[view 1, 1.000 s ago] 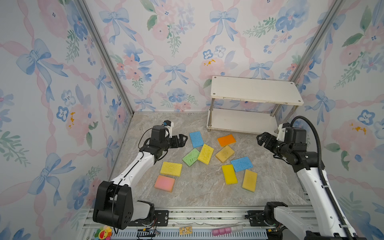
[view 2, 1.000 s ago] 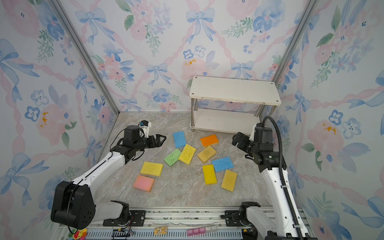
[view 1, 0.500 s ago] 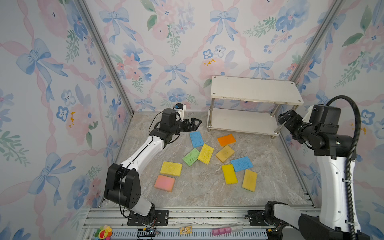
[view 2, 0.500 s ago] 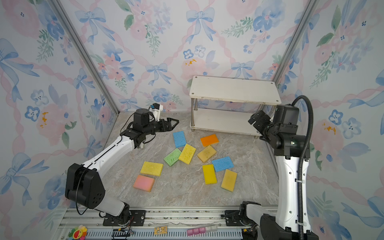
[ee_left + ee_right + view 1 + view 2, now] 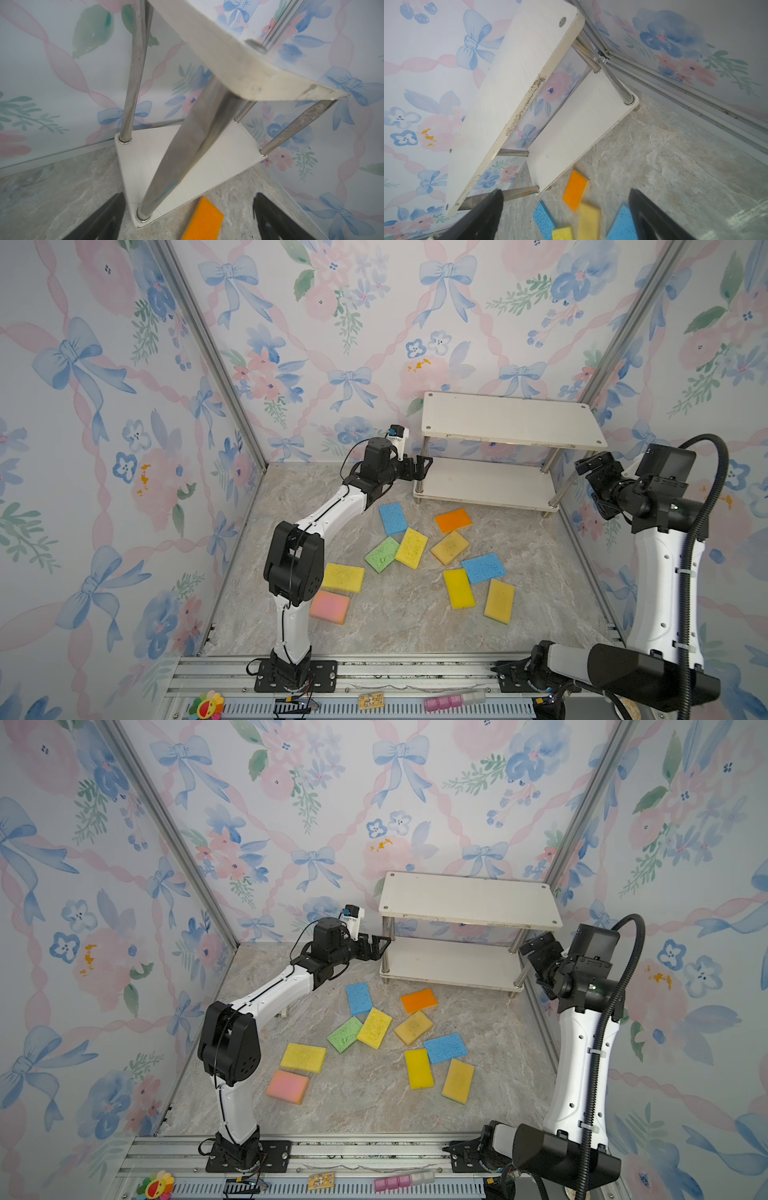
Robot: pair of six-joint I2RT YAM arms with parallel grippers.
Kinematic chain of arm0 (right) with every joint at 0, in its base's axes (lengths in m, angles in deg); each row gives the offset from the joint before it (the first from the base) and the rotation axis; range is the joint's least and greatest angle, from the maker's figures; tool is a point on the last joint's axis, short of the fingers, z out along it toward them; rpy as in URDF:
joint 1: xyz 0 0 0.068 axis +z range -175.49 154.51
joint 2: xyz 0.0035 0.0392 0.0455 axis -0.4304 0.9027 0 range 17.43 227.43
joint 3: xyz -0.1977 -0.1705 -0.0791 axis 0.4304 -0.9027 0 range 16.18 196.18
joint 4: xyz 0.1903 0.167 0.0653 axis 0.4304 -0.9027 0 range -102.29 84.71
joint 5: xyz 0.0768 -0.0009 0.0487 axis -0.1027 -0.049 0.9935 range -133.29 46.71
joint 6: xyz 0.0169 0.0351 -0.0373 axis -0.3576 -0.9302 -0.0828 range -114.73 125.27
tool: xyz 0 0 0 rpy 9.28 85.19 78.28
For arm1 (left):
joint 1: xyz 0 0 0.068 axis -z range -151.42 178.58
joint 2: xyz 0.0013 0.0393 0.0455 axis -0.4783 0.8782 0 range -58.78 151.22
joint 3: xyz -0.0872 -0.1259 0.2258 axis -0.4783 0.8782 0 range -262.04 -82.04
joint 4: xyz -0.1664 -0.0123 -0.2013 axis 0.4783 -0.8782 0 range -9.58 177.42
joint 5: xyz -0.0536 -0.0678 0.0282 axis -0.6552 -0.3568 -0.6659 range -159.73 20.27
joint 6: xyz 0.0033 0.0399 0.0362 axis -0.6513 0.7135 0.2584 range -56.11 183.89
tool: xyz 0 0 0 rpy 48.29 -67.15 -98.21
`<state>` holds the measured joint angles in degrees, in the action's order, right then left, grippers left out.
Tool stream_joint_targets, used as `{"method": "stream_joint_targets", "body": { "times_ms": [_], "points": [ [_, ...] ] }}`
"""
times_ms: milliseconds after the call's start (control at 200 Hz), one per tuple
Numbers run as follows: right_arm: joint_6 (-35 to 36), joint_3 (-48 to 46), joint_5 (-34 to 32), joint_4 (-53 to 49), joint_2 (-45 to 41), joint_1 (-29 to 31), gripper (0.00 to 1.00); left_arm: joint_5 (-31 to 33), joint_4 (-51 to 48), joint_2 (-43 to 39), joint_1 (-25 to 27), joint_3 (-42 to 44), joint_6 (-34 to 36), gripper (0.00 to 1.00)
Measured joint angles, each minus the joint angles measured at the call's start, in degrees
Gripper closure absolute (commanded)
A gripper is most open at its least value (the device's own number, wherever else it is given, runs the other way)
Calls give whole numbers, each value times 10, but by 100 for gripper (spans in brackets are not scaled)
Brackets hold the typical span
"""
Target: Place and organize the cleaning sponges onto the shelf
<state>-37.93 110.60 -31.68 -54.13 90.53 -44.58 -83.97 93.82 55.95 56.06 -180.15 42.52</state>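
The left arm stands on its base at the near edge of the tabletop point(image 5: 399, 626), folds at the elbow and stretches its forearm toward the far edge. The left pincer point(image 5: 424, 466) sits level with the gap between the two boards of the shelf point(image 5: 511, 418), at its left end. That pincer is spread wide with nothing in it. In the left wrist view the front left post point(image 5: 187, 149) shows between the fingers point(image 5: 99, 218), though whether they truly flank it or stop short is hard to judge. The right arm stands nearly upright along the right edge, wrist bent toward the shelf's right end. The right pincer point(image 5: 589, 483) is also wide and unloaded, just beside the front right post point(image 5: 563, 485). The shelf stands at the far edge, toward the far right corner. Ten cleaning sponges lie flat on the tabletop in front of it: three yellow sponges point(image 5: 411, 547), two tan-yellow sponges point(image 5: 450, 546), two blue sponges point(image 5: 392, 517), one orange sponge point(image 5: 453, 520) nearest the shelf, one green sponge point(image 5: 382, 554), and one pink sponge point(image 5: 330, 606) toward the near left, beside the left arm.
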Motion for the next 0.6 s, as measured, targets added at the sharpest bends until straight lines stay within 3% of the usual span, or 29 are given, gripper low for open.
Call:
{"method": "stream_joint_targets", "body": {
  "times_ms": [175, 375, 595],
  "points": [
    [3, -10, 7, 35, -1, -4, 3, 76, 4, 54, 23, -48, 0, 11],
    [2, -43, 21, 65, -2, -4, 3, 165, 4, 97, 49, -88, -13, 29],
    [14, -45, 30, 66, -2, -4, 3, 276, 6, 98, 61, -91, -18, 33]
  ]
}}
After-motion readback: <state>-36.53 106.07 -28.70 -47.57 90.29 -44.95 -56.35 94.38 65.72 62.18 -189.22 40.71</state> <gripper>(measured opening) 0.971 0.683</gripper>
